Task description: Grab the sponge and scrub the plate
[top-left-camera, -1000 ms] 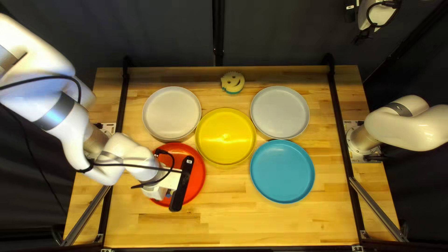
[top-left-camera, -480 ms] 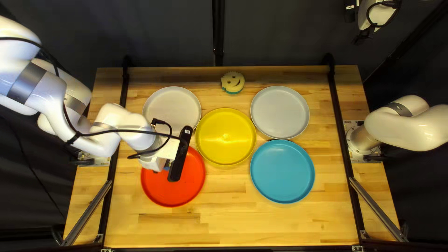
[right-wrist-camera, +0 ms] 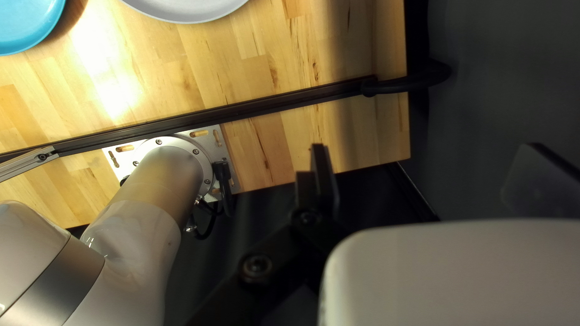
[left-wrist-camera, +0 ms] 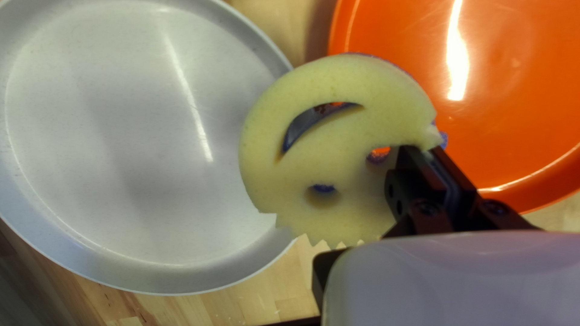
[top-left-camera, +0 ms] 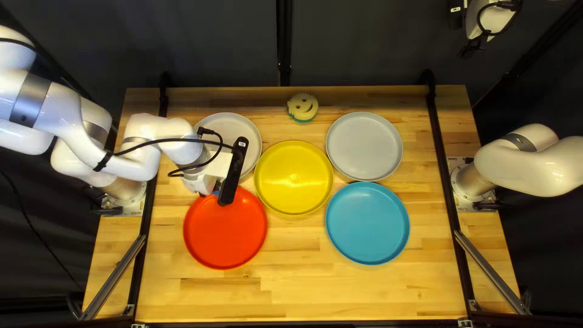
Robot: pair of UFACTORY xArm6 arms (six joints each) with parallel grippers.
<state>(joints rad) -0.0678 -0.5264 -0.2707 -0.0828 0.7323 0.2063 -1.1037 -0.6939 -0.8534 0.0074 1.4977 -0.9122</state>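
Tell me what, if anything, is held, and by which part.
The left tool holds a smiley sponge by its edge, beside one eye hole. The right tool holds nothing.

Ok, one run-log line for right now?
left pincer: shut on sponge | sponge: near red plate and adjacent grey plate | plate contact: cannot tell | right pincer: open | second sponge: on table

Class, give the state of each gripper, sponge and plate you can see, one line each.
Left gripper, shut on held sponge
Right gripper, open
Round yellow-faced foam sponge, held
Smiling yellow-and-teal foam sponge, lying face up
Round red plate, right way up
Round off-white plate, right way up
Round yellow plate, right way up
Round grey plate, right way up
Round blue plate, right way up
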